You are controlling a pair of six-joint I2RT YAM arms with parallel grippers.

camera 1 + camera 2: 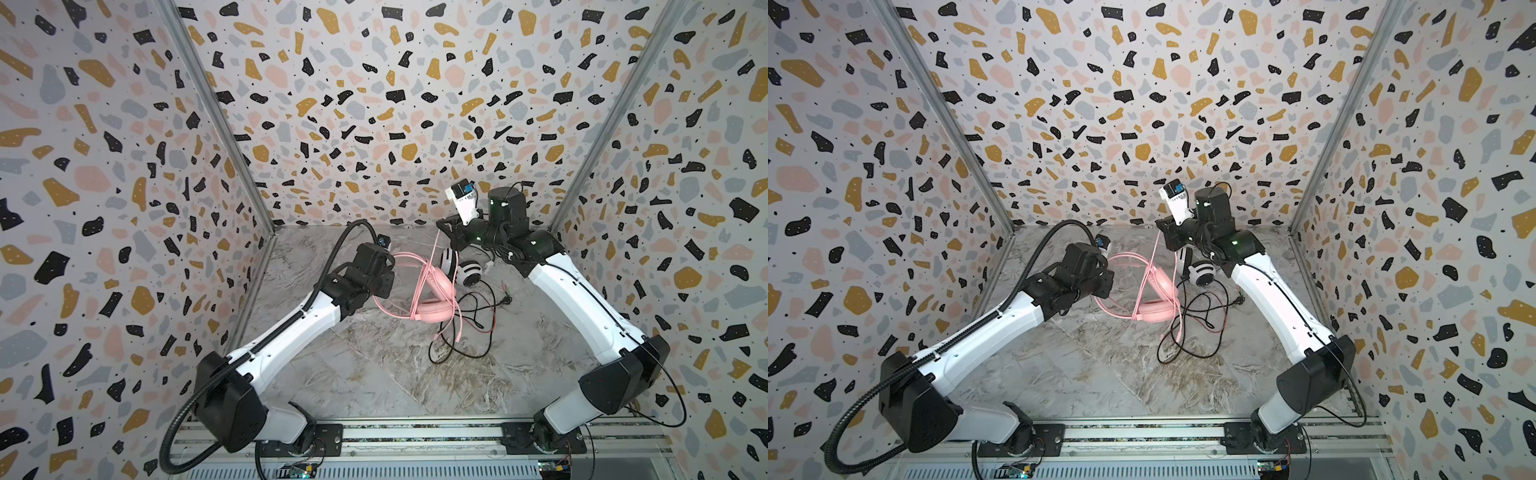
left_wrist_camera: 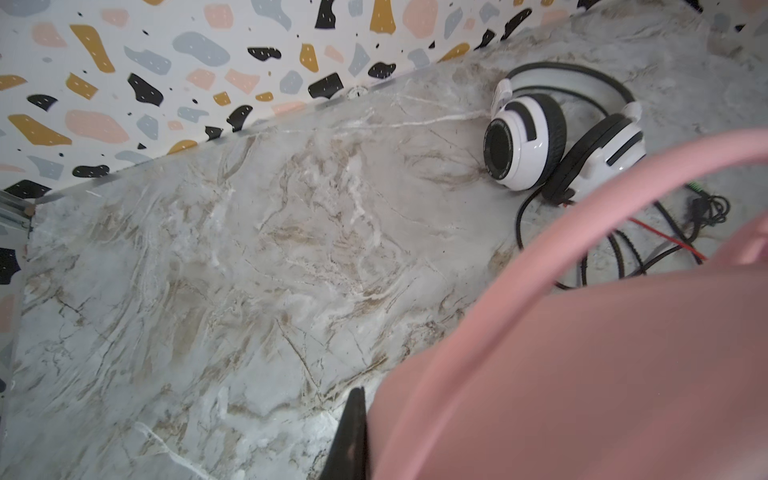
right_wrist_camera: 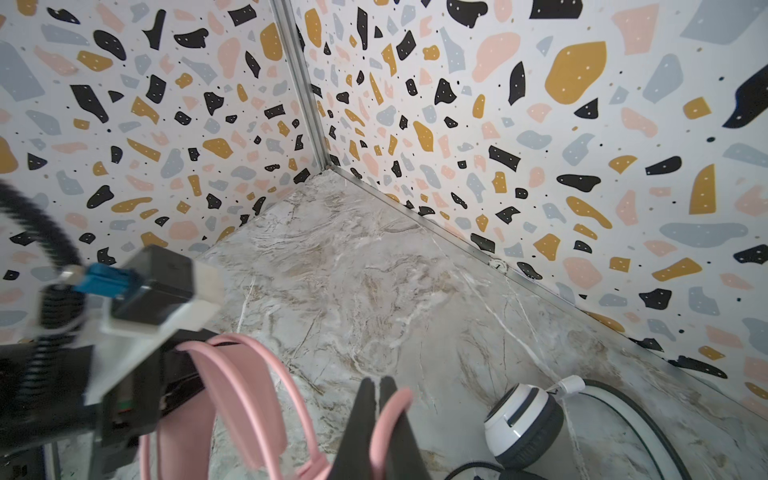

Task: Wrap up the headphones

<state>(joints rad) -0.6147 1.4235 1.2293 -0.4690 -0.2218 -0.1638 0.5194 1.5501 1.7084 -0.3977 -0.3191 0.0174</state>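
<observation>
Left gripper is clamped on the pink headset by its headband, mid-table. Right gripper pinches the pink cable, lifted. The white headset lies just beyond, farther right.

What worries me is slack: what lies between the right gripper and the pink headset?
Only the pink cable, taut from the shut right gripper down to the pink headset, in both top views.

Bright, even light; wrist views blur up close.
</observation>
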